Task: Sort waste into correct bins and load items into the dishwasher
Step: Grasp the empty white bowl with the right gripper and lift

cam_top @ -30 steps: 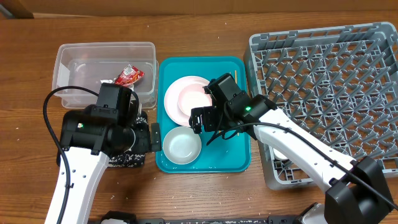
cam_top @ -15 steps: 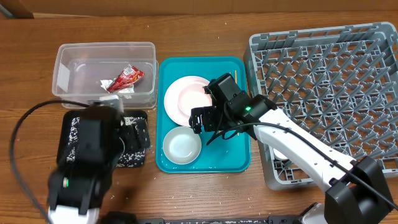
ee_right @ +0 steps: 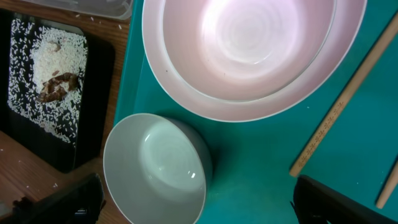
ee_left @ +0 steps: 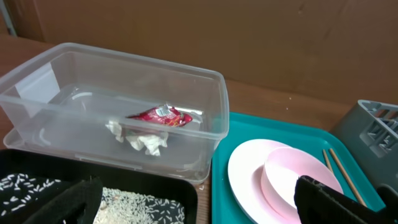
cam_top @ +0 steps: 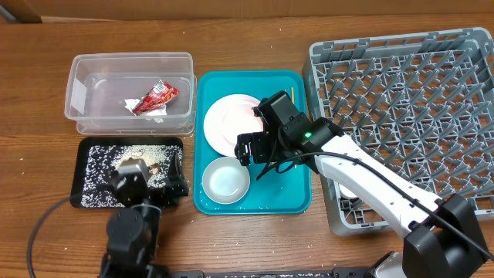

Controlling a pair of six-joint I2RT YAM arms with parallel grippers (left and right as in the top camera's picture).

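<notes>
Left of the teal tray (cam_top: 278, 197), at the back, the clear tub (cam_top: 85, 85) holds the red wrapper (cam_top: 158, 94) and the white tissue (ee_left: 144, 142). In front of it, the black tray (cam_top: 86, 150) carries the rice scraps (cam_top: 104, 166). The left gripper (ee_left: 202, 202) hangs over that tray's side nearest the teal tray, jaws spread wide and empty. On the teal tray sit the pink plate (cam_top: 230, 117), the white bowl (cam_top: 225, 180) and the chopsticks (ee_right: 336, 112). The right gripper (ee_right: 199, 200) hovers above them, fingers (ee_right: 62, 202) wide apart and gripping nothing. The grey rack (cam_top: 409, 100) stands just right of the teal tray.
</notes>
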